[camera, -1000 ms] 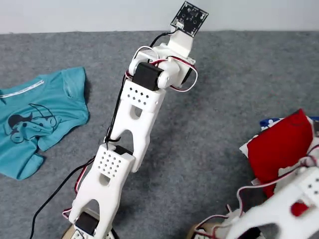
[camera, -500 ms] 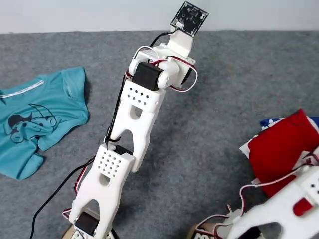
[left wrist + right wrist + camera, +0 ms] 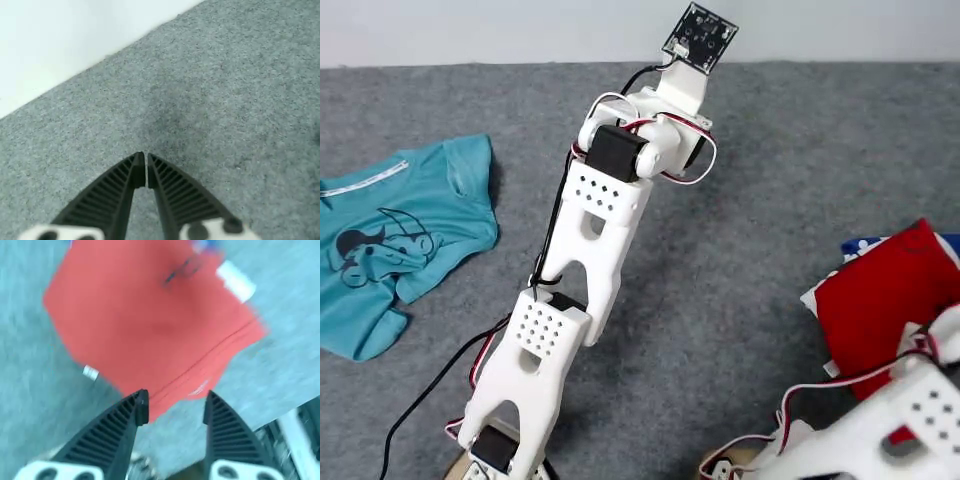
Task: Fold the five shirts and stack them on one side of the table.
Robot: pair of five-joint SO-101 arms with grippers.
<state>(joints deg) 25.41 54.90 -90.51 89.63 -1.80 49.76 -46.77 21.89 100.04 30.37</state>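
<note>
— Where do we stand with the shirts?

— We see a teal shirt (image 3: 400, 240) lying spread out, print up, on the left arm's side of the grey bench (image 3: 770, 180). On the opposite side a red shirt (image 3: 885, 290) lies folded flat (its outline looks roughly square from the right wrist view). It sits on top of a pile, with a bit of blue cloth (image 3: 860, 245) and a bit of white cloth (image 3: 817, 297) poking out from under it.

— And the arms?

— The left arm (image 3: 590, 220) stretches up the middle of the bench toward the white wall (image 3: 60, 40). We see the left jaws closed, tips almost touching with nothing between them, hanging above bare grey felt near the wall. The teal shirt lies well apart from them.

— The right one?

— The right arm (image 3: 880, 430) sits at the near corner, just beside the pile. We find the right jaws open and empty, hovering over the edge of the red shirt, where a stitched hem (image 3: 210, 354) runs. We cannot tell whether the tips touch the cloth.
</note>
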